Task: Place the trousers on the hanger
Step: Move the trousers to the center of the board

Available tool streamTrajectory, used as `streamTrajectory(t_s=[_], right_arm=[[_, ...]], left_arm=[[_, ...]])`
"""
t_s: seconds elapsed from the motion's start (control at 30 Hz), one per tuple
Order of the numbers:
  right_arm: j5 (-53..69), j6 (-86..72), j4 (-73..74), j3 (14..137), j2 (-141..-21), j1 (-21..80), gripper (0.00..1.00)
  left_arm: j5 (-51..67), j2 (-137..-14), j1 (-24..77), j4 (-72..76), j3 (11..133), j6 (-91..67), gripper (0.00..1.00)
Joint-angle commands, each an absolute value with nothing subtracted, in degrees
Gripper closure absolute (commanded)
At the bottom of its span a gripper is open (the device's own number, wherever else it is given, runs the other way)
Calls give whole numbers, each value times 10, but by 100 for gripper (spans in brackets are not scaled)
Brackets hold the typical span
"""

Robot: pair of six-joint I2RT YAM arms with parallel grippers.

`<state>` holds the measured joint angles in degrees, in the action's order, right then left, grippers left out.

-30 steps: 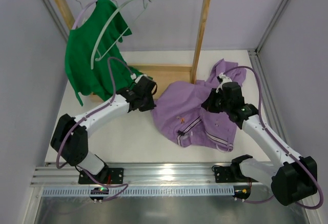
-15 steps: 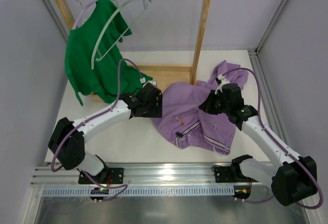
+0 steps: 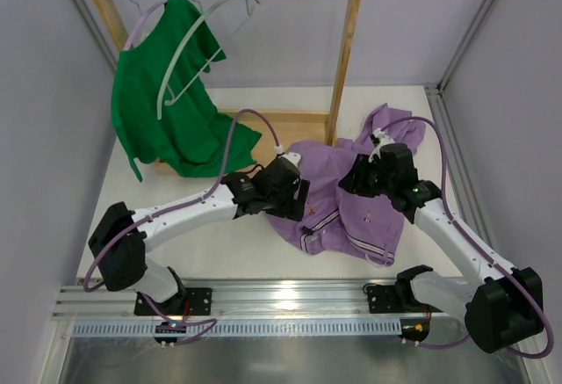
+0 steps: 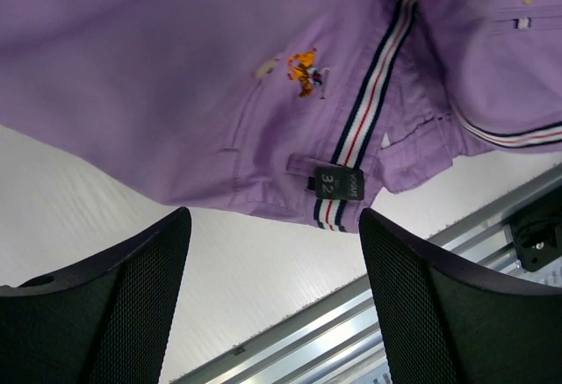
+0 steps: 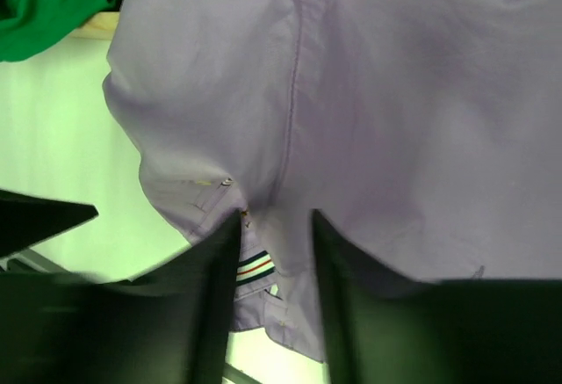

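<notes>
Fingers (image 4: 123, 296) of the left gripper (image 3: 294, 192) gape wide and empty over the trousers (image 3: 351, 217); the right gripper's (image 3: 358, 177) stand narrowly parted above the fabric. On the table (image 3: 219, 235), a wooden rack (image 3: 344, 59) post at 12 o'clock stands between the crumpled trousers at 3 o'clock and the green shirt (image 3: 149, 112) and hanger (image 3: 182, 44) at 11.

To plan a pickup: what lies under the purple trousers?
The trousers lie crumpled on the white table, which shows bare around them. Whatever is beneath the fabric itself is covered and cannot be seen.

lilac trousers (image 3: 327, 166) crumpled, pale hanger (image 3: 180, 50) hanging
</notes>
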<state>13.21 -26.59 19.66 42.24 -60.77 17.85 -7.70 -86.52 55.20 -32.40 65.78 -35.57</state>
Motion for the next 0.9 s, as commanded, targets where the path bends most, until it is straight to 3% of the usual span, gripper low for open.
streamTrajectory(t_s=[0.0,0.03,0.17,0.6,0.87], right_arm=[[99,-266,224,446,-603,178,52],[90,-270,244,452,-601,178,45],[39,-285,293,447,-582,170,42],[-64,-336,414,388,-488,134,41],[-25,-402,402,388,-490,134,40]], left_arm=[[-71,-869,577,-291,680,-350,22],[-76,-871,590,-290,679,-352,21],[-80,-898,614,-288,691,-354,21],[-137,-933,691,-322,688,-388,21],[-158,-973,692,-316,692,-391,25]])
